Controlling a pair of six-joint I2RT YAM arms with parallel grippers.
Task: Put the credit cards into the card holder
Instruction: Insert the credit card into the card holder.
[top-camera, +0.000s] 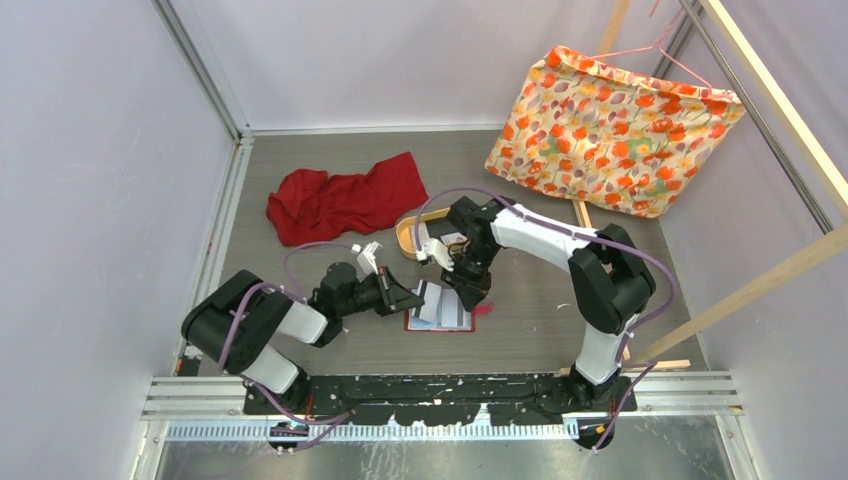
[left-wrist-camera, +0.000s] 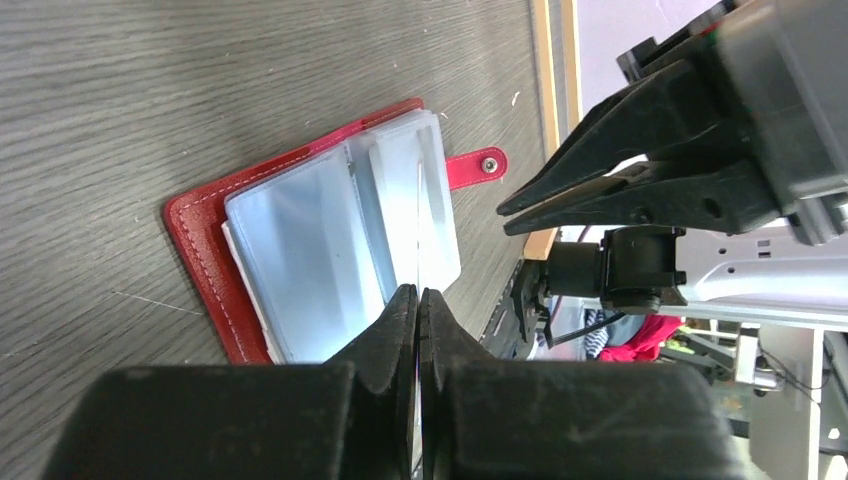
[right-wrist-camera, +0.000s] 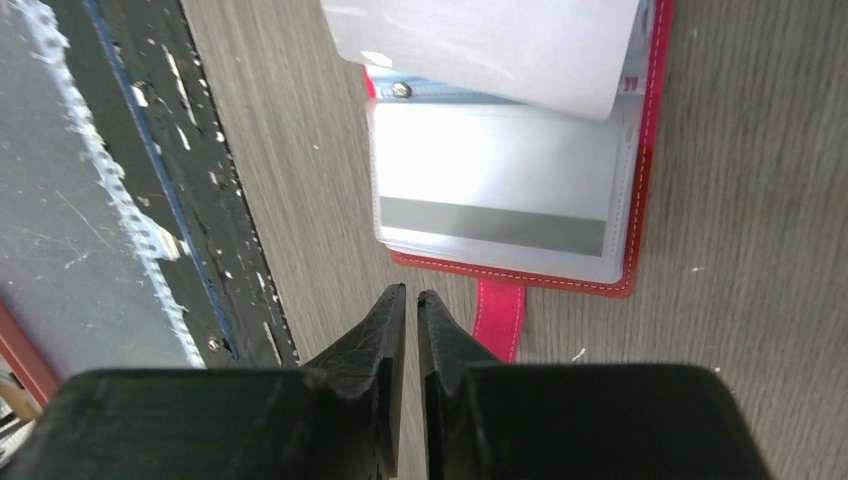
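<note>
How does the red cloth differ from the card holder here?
The red cloth is bigger than the card holder. The cloth lies crumpled; the card holder lies open, pale pockets up. The cloth sits farther back, the card holder nearer the front. Both are red.

Red card holder (top-camera: 445, 312) open flat; striped credit card (right-wrist-camera: 495, 190) inside clear pocket.

The card holder (left-wrist-camera: 205, 255) is red with pale stitching — its pockets bluish-clear. A whitish card (right-wrist-camera: 490, 165) carries one grey stripe; the bench (top-camera: 525, 266) is grey wood-grain.
</note>
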